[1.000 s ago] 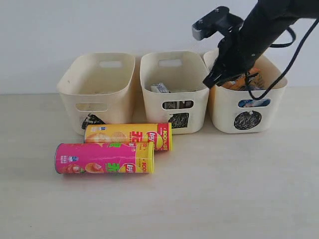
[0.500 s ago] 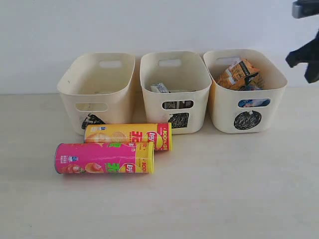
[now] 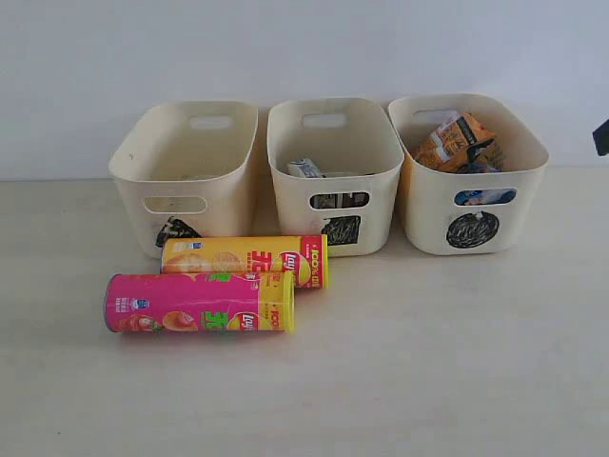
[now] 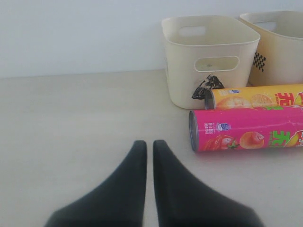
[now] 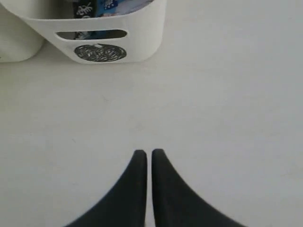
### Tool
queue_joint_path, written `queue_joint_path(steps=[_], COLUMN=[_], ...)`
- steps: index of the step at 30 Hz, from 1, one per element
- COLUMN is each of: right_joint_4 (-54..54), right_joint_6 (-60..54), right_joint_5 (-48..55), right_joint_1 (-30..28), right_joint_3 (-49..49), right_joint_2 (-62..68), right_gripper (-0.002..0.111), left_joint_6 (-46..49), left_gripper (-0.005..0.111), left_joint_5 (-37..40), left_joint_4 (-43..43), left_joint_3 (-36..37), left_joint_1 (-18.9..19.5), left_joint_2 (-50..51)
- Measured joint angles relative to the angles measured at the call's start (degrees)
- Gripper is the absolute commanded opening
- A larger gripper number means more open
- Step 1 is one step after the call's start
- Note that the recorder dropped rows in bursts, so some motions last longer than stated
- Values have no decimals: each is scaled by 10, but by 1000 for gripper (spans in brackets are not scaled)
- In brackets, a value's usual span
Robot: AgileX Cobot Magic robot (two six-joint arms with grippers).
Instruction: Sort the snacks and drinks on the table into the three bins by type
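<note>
Two chip tubes [image 4: 246, 135] (pink nearer) lie beyond the closed left jaws.

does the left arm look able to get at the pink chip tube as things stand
Probably yes: only bare table lies between its shut jaws and the pink tube. The yellow tube lying close behind may crowd the grip.

A: What is lying on the table [image 3: 447, 362]?
B: Two chip tubes are lying on their sides, touching. The yellow tube [image 3: 245, 260] is sitting between the pink tube [image 3: 198, 302] and the farthest bin [image 3: 224, 195].
A: And where are you?
B: Only a dark sliver of my right arm [image 3: 602, 138] is showing. The circle bin [image 3: 433, 214], holding an orange bag [image 3: 455, 140], is standing nearest it, with the square bin [image 3: 295, 205] next along.
</note>
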Motion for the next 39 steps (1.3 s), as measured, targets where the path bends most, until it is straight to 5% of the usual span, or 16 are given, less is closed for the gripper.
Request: queue_joint_path(steps=[39], right_joint_4=[4], right_joint_6=[-44], right_joint_5=[-61], right_joint_1=[-2], right_joint_3=[299], right_joint_2=[-556], right_gripper=[0], left_joint_6=[0], left_gripper=[4], left_joint_5=[1], left_joint_4=[0], left_joint_3=[0], left_joint_1=[0], left_joint_2=[0])
